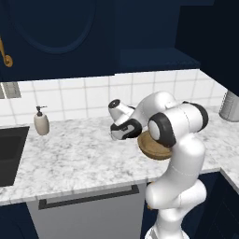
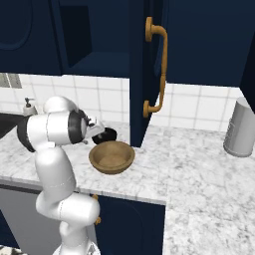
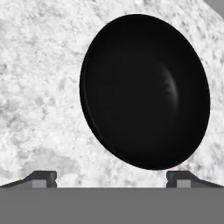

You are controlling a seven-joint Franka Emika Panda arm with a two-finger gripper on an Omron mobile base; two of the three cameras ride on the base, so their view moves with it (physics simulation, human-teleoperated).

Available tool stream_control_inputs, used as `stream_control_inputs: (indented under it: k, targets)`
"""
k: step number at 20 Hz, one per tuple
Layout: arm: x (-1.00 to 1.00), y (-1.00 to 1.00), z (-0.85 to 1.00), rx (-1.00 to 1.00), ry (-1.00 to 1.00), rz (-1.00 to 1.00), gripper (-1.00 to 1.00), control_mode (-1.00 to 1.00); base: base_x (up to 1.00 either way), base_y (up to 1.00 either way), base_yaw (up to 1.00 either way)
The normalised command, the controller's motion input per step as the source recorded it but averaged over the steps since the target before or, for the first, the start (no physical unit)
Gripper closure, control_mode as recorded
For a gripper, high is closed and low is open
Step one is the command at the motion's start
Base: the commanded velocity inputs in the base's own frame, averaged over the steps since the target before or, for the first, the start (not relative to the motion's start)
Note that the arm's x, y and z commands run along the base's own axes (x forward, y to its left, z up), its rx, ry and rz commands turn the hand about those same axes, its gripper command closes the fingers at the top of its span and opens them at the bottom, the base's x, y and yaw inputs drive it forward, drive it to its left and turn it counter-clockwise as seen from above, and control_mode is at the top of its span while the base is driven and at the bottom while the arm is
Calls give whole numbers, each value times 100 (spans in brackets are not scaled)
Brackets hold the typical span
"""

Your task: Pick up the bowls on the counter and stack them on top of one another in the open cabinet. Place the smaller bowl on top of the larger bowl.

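The smaller bowl, glossy black, lies on the marbled counter straight below my hand. My gripper hovers over it, open, with one fingertip on each side of the bowl's near edge and nothing between them. In the right base view the black bowl sits just behind the larger bowl, the wide tan wooden one, close to the back wall. My arm partly hides the wooden bowl in the left base view. The open cabinet's navy shelf is above and behind the bowls.
The open cabinet door with a brass handle hangs right of the bowls. A soap dispenser and a dark sink are at the left. A metal canister stands at the far right. A grey drawer front is below the counter.
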Motion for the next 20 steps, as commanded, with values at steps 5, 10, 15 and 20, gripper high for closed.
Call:
stream_control_inputs:
  k: [5,10,15,20]
  targets:
    - [39,0,-25,0,1,0,-100,-100,0,0,0]
    - [43,0,-18,0,4,0,-100,-100,0,0,0]
    - [31,0,-16,0,0,0,100,-100,0,0,0]
    - [1,0,-2,0,0,0,100,-100,0,0,0]
